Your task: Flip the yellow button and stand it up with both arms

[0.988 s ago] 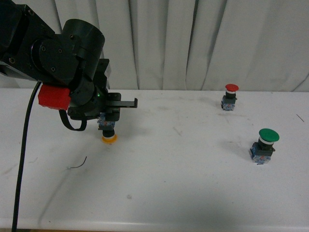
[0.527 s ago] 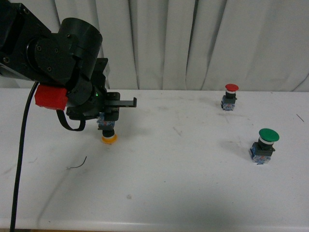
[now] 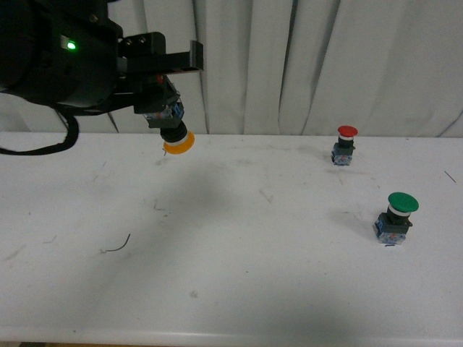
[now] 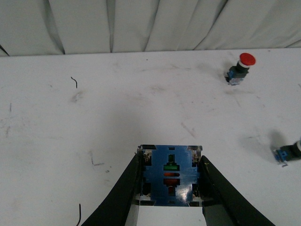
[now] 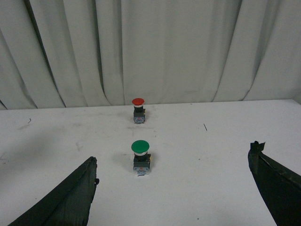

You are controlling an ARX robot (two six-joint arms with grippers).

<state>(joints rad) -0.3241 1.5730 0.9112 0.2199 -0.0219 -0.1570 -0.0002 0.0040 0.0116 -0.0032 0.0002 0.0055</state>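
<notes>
Front view: the left claw [image 3: 168, 90] grips the yellow button [image 3: 172, 124] by its blue base, well above the table [image 3: 253, 282] at the far left, in front of the curtain [image 3: 325, 65]. The button hangs cap down and tilted, its cap the lowest part. To the right, the red button [image 3: 346, 144] stands upright near the table's far edge. The green button [image 3: 395, 215] stands nearer the camera and further right; the two are well apart.

Left wrist view: the claw [image 4: 170, 159] is clenched on the blue base [image 4: 170, 181], one finger [image 4: 123, 193] against each side (the cap is hidden behind the base here). The red button [image 4: 241, 68] stands on the table beyond. The green button [image 4: 289, 153] is cut off by the picture's edge.

Right wrist view: the right claw [image 5: 174, 155] is spread wide, with nothing between its fingers [image 5: 70, 197]. Beyond them the green button [image 5: 140, 157] stands upright, with the red button [image 5: 138, 109] behind it near the curtain.
</notes>
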